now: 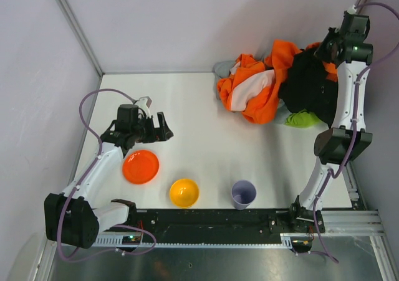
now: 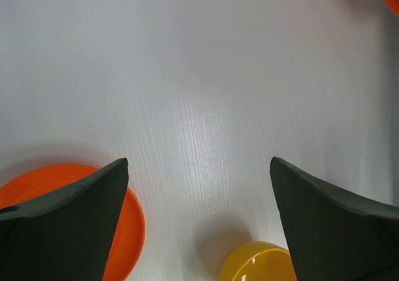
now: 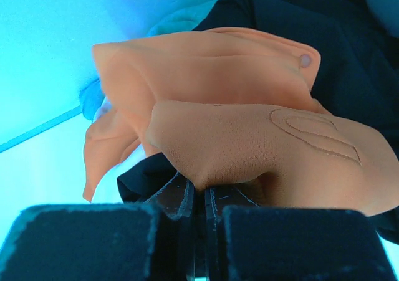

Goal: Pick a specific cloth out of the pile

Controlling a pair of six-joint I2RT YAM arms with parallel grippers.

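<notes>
The small lime-green cloth (image 1: 302,118) lies on the table at the near right edge of the pile, partly under the black garment (image 1: 308,81). The pile sits at the back right: a big orange garment with pale lining (image 1: 255,97), the black garment and a bit of grey cloth (image 1: 223,67). My right gripper (image 1: 324,47) is above the pile's far right. In the right wrist view its jaws (image 3: 201,197) are shut on a fold of the orange garment (image 3: 249,138), with black fabric (image 3: 349,57) behind. My left gripper (image 1: 163,128) is open and empty over bare table (image 2: 199,162).
An orange plate (image 1: 140,166) lies near my left gripper and shows in the left wrist view (image 2: 37,181). A yellow bowl (image 1: 184,192) and a purple cup (image 1: 243,194) stand near the front edge. Walls close the table at the back and sides.
</notes>
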